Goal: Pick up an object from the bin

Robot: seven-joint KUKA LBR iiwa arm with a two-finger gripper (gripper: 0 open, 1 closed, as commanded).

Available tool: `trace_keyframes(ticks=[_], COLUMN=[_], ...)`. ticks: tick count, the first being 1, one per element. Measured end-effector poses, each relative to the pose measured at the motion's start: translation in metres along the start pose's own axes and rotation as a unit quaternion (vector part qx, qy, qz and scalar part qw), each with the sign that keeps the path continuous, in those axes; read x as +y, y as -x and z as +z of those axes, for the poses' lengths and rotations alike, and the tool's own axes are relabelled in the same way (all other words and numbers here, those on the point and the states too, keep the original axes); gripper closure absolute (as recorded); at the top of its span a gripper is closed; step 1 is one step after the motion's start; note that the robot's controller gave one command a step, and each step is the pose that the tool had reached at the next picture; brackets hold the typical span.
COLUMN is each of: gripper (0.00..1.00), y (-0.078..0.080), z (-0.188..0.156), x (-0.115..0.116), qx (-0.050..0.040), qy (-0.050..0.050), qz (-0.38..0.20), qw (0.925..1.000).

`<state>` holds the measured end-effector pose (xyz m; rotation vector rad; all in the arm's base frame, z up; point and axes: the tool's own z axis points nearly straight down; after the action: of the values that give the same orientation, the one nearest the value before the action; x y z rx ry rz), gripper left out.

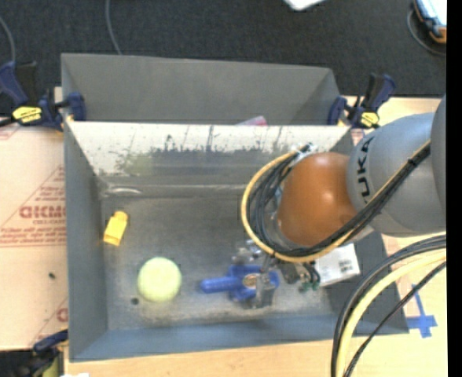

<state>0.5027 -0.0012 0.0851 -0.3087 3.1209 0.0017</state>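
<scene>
I am hovering my pincer (256, 280), whose spread I cannot tell, over a blue toy (218, 283) lying along the near wall of the bin (199, 338).

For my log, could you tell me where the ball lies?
In the camera view, the ball lies lower left in the bin, below the yellow block, left of the blue toy.

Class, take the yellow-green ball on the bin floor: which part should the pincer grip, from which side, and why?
Probably best from straight above, closing across the widest middle of the ball. It is round, so any opposite sides serve, and it lies alone on the bin floor, clear of the walls and the yellow block.
</scene>
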Motion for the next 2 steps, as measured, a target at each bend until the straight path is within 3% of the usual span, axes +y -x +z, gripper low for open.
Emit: trace_keyframes(ticks=[2], gripper=[1.0], y=[0.0133], z=[0.015], x=[0.0017], qx=[-0.003], qy=[-0.001], qz=[-0.02], qw=[0.9998])
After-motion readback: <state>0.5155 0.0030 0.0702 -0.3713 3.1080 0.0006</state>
